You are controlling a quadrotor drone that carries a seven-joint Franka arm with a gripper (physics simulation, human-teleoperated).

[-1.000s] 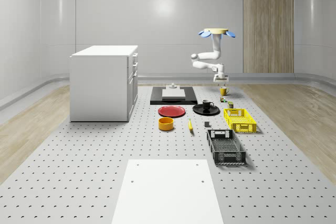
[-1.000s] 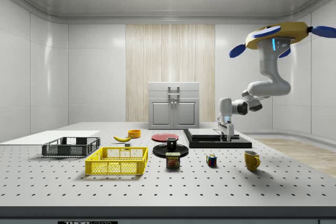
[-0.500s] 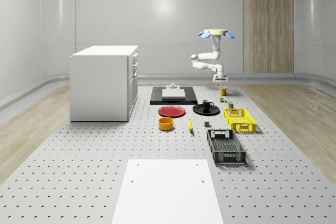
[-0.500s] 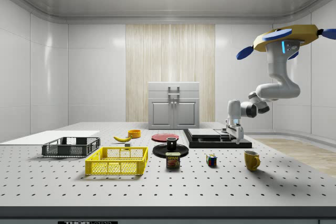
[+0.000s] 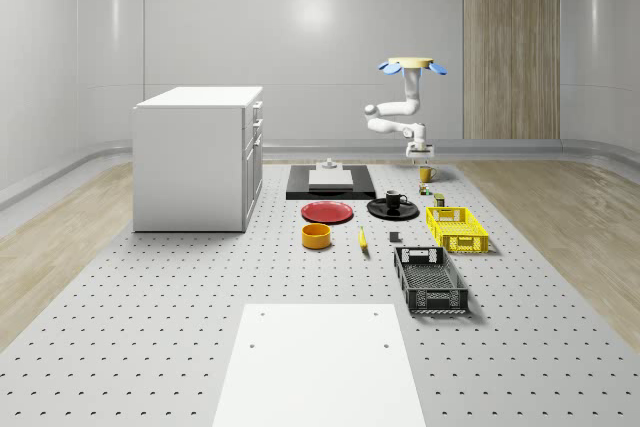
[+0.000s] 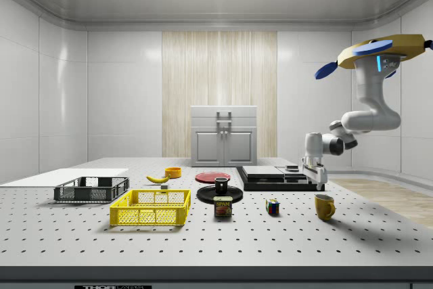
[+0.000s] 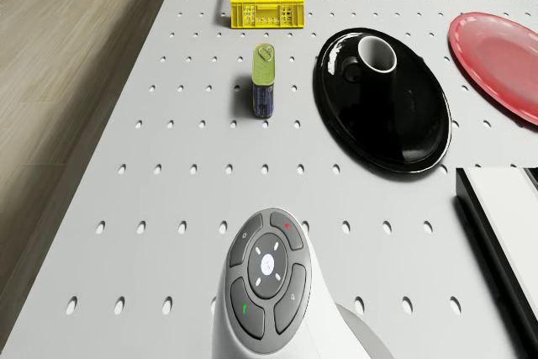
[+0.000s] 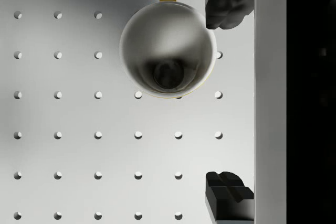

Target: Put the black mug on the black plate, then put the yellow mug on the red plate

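The yellow mug [image 5: 426, 174] [image 6: 325, 206] stands upright on the table behind the yellow crate. My gripper [image 6: 318, 183] [image 5: 421, 155] hangs open just above it, slightly off to one side. In the wrist view the mug [image 8: 168, 51] lies beside the line between my two dark fingertips [image 8: 228, 1], not between them. The drone [image 6: 385, 51] hovers high over that end of the table. The black mug [image 7: 377, 55] [image 5: 396, 200] stands on the black plate [image 7: 403, 124] [image 5: 378, 211]. The red plate [image 5: 328, 212] [image 7: 500, 52] lies bare beside it.
A black tray with a white block [image 5: 330, 182] runs close beside the mug. A tin can [image 7: 264, 81] and a small cube [image 6: 272, 206] stand nearby. Yellow crate [image 5: 457, 228], black crate [image 5: 430, 279], yellow bowl [image 5: 316, 236], banana [image 5: 362, 238] and a white cabinet [image 5: 200, 157] sit farther off.
The drone and arm have moved toward the side view's right. The gripper has gone from the black tray's edge to just above the yellow mug. The mugs have not moved.
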